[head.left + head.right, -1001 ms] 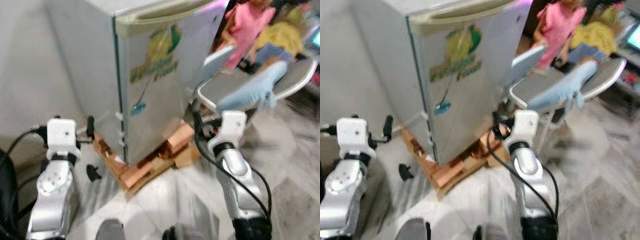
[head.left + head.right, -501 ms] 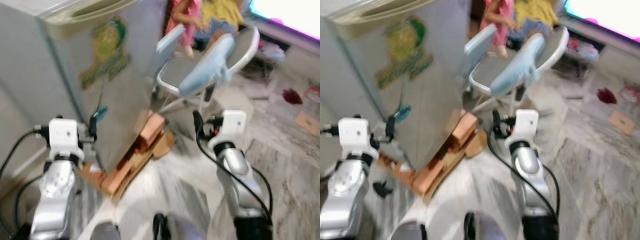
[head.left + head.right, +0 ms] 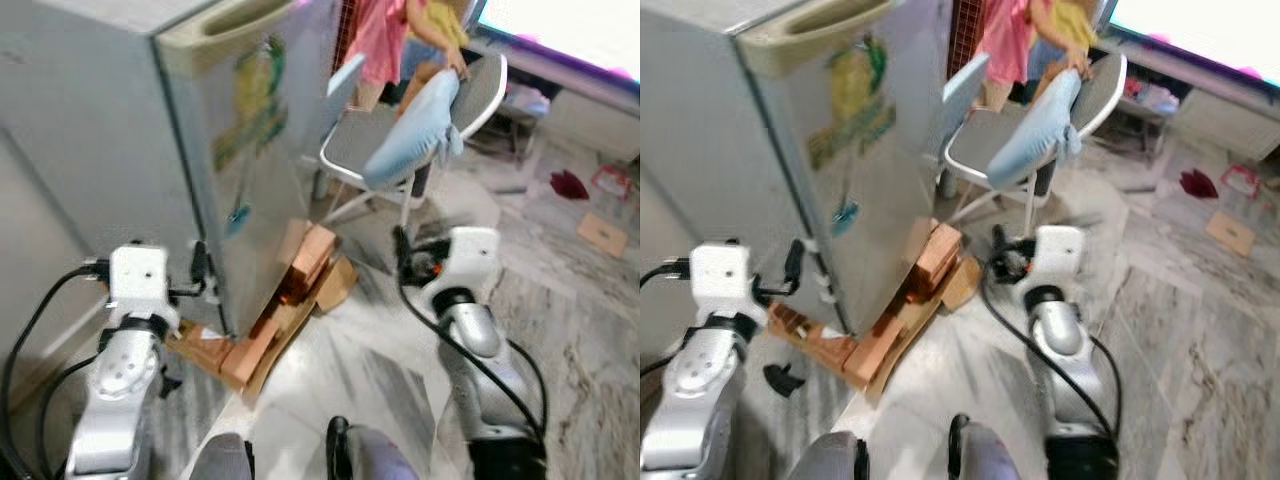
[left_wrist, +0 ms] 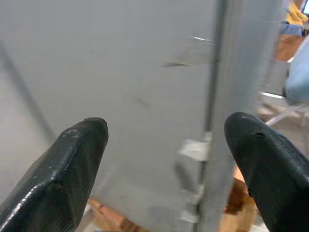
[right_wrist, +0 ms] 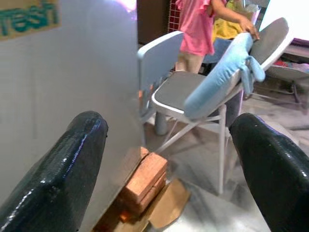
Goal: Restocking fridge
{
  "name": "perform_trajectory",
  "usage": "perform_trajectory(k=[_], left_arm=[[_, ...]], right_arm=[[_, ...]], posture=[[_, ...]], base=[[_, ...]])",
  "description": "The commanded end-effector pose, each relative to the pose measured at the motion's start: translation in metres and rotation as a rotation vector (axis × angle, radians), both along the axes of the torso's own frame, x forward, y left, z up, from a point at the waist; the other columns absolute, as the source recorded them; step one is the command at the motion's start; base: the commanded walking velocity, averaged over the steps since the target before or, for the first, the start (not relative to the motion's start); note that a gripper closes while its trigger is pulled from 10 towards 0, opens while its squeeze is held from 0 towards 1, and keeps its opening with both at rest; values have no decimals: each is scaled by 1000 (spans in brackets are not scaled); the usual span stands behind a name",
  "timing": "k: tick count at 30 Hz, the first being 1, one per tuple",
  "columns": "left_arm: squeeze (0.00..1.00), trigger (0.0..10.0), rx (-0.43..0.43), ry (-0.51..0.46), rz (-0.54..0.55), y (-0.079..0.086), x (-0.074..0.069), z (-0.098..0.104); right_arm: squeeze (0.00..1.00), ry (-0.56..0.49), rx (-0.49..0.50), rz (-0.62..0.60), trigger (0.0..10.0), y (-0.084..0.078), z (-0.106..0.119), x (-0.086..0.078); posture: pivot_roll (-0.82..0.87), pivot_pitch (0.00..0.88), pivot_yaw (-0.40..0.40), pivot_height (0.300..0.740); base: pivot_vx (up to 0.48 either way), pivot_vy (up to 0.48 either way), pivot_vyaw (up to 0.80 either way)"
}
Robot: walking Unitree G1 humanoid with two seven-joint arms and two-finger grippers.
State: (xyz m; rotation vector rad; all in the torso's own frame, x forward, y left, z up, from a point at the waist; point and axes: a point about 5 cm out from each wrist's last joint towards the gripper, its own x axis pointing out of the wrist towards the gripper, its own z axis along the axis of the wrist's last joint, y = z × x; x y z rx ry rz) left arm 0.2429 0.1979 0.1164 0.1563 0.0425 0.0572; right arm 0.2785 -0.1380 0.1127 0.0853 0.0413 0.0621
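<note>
Since the earlier frames our view has swung, and both arms keep their raised pose. We stand before the small silver fridge with a green and yellow sticker on its shut door (image 3: 200,150), which sits on a stack of reddish bricks and cardboard (image 3: 290,300) on the grey marble floor (image 3: 560,300).

Our left hand (image 4: 164,169) hangs just beside the fridge's lower corner, where door meets side wall, its fingers (image 4: 67,164) spread wide, holding nothing. Our right hand (image 5: 169,183) hovers over the floor to the fridge's right, also spread and empty, looking toward a grey folding chair with a pale blue cushion draped over its back (image 3: 410,140). Behind the chair stands a person in a pink top (image 5: 198,24), a hand on the chair back.
</note>
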Motion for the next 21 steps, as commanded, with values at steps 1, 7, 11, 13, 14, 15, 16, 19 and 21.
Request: perform_trajectory(k=[1, 7, 11, 13, 14, 15, 16, 19, 21], left_arm=[[0, 10000, -7, -15, -26, -8, 1, 2], [0, 10000, 48, -46, -50, -13, 4, 3], [0, 10000, 92, -59, -69, -16, 13, 3], [0, 10000, 107, -66, -87, -17, 16, 4], [0, 10000, 131, -77, -110, -17, 20, 6], [0, 10000, 134, -80, -114, -17, 22, 8], [0, 10000, 148, -90, -122, -17, 25, 11], [0, 10000, 163, -100, -133, -18, 26, 14], [0, 10000, 165, -99, -142, -19, 25, 12]], right_arm=[[0, -11, -17, -38, 10000, -12, 3, -1], [0, -10, -6, -68, 10000, -14, 0, 1], [0, -13, 12, -88, 10000, -14, -1, 7], [0, -18, 14, -94, 10000, -13, 0, 10], [0, -27, 14, -104, 10000, -12, 1, 14], [0, -32, 14, -106, 10000, -12, 2, 15], [0, -39, 13, -113, 10000, -11, 3, 17], [0, -41, 14, -119, 10000, -11, 3, 18], [0, -36, 14, -122, 10000, -11, 1, 17]], posture=[[85, 130, -93, 740], [92, 99, -90, 740], [104, 71, -86, 740], [109, 61, -79, 740], [115, 54, -66, 740], [118, 52, -57, 740], [120, 53, -52, 740], [122, 57, -54, 740], [122, 62, -55, 740]], base=[[0, 480, 0], [0, 0, 0], [0, 0, 0], [0, 0, -231], [0, 0, -744], [0, 0, -750], [0, 0, -750], [0, 0, -746], [0, 0, -747]])
